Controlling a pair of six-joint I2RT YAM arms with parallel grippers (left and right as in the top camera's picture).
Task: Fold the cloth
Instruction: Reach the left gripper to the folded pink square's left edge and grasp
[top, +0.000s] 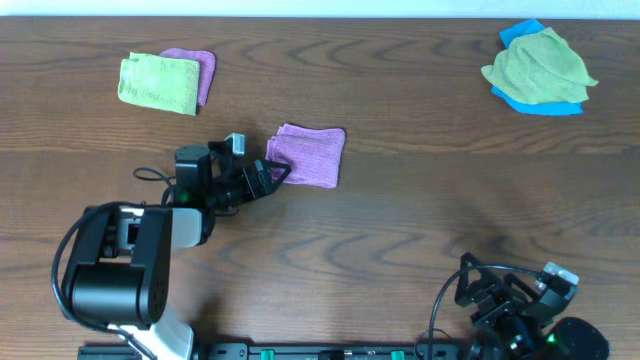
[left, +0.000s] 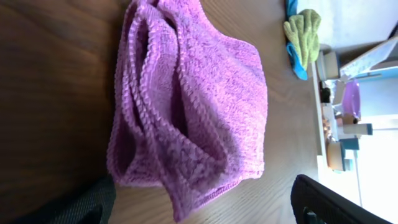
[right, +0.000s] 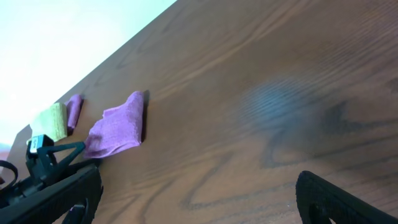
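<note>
- At the centre of the wooden table (top: 430, 210), the folded lilac cloth (top: 312, 156) lies layered, with the left gripper (top: 278, 171) at its edge, fingers spread.
- Well apart, the right gripper (top: 470, 283) sits with fingers spread.

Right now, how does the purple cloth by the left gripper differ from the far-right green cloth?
The purple cloth is folded compactly; the green cloth lies crumpled. The purple cloth rests directly on the table; the green cloth covers a blue cloth. Both look fuzzy.
</note>
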